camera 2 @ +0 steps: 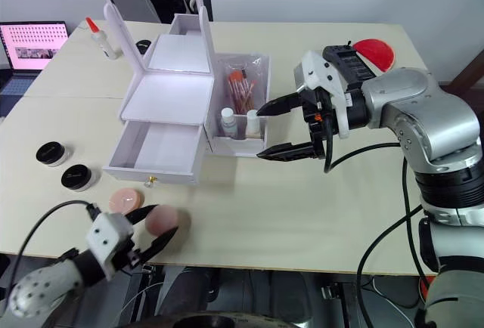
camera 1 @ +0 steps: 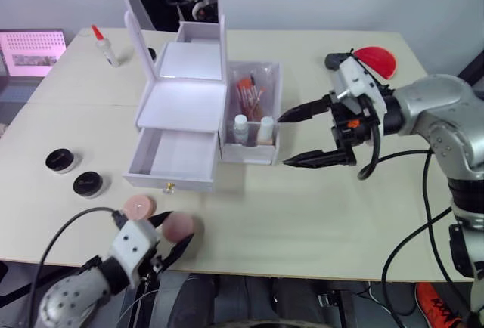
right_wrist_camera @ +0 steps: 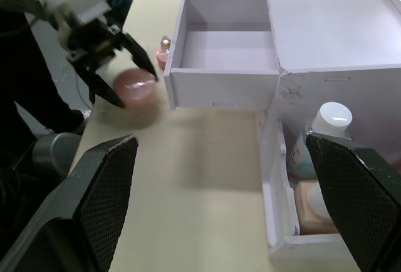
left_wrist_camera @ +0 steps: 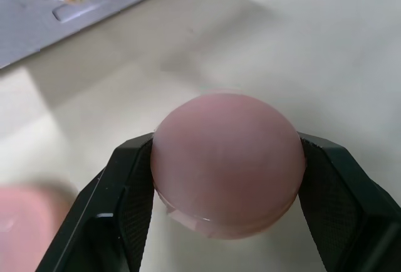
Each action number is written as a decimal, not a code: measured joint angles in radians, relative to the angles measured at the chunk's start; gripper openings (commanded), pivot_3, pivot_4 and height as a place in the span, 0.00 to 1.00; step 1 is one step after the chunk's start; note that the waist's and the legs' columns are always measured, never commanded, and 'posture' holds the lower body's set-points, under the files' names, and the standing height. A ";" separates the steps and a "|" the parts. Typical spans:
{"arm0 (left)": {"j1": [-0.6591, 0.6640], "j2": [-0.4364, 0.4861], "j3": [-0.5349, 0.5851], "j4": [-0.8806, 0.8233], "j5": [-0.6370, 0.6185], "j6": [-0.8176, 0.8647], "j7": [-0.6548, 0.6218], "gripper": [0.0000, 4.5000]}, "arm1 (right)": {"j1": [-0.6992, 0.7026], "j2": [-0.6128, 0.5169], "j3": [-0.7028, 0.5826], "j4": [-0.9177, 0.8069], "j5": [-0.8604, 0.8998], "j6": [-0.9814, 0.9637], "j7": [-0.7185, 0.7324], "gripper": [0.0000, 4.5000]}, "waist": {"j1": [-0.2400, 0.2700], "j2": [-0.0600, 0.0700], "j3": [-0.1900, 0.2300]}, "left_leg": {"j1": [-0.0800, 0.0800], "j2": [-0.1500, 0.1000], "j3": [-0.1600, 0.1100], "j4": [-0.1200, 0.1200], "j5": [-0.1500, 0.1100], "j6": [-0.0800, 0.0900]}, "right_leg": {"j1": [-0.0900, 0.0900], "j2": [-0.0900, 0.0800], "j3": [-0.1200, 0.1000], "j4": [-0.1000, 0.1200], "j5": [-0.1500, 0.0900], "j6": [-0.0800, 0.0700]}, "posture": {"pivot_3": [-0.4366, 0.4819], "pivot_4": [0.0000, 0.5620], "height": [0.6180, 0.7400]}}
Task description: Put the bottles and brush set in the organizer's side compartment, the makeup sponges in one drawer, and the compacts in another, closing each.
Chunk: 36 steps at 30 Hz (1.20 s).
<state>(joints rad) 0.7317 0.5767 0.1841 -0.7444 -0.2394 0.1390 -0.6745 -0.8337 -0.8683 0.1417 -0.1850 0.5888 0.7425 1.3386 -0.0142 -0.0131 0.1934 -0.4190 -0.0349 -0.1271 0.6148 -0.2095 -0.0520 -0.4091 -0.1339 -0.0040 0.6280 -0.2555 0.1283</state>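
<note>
Sponge [left_wrist_camera: 227, 162], pink and rounded, is clamped between the two black fingers of the left gripper [camera 1: 172, 234] just above the table [camera 1: 318, 215], in front of the organizer's [camera 1: 185, 109] pulled-out bottom drawer [camera 1: 172, 159]; a second pink sponge [camera 1: 139, 207] lies on the table just beside it. Right gripper [camera 1: 304, 137] hovers with fingers spread and nothing between them, beside the side compartment [camera 1: 261, 154], which holds two bottles [camera 1: 240, 128] and a brush set [camera 1: 251, 90]. Two black compacts [camera 1: 60, 160] rest on the table left of the drawer.

Table [camera 1: 318, 215] bears organizer [camera 1: 189, 128] (compacts [camera 1: 74, 171] too).
</note>
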 measured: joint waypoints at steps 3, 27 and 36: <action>0.138 -0.007 0.092 -0.119 -0.126 0.016 -0.041 0.64 | -0.043 0.034 0.036 0.062 -0.028 -0.044 0.047 1.00 | 0.000 0.000 0.000 | -0.001 0.000 0.000 0.000 0.000 0.000 | -0.001 0.000 0.000 0.000 0.000 0.000 | 0.48 0.27 1.00; -0.349 0.744 0.612 0.294 -0.946 0.469 -0.090 0.64 | -0.072 0.078 0.016 0.130 -0.047 -0.086 0.173 1.00 | -0.023 0.002 0.002 | -0.004 0.006 0.003 -0.004 0.000 0.000 | -0.008 0.007 0.002 0.003 0.002 0.003 | 0.48 0.27 1.00; -0.693 0.664 0.250 0.409 -0.782 0.469 -0.143 0.64 | 0.010 0.052 -0.040 0.039 -0.022 -0.041 0.081 1.00 | -0.030 0.002 0.003 | -0.004 0.016 0.005 -0.003 0.001 0.000 | -0.013 0.017 0.004 0.006 0.007 -0.003 | 0.48 0.27 1.00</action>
<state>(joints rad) 0.0386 1.2409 0.4342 -0.3356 -1.0210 0.6080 -0.8174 -0.8238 -0.8167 0.1018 -0.1456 0.5665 0.7014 1.4196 -0.0446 -0.0113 0.1961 -0.4227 -0.0189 -0.1219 0.6114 -0.2088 -0.0524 -0.4217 -0.1173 -0.0003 0.6336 -0.2484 0.1254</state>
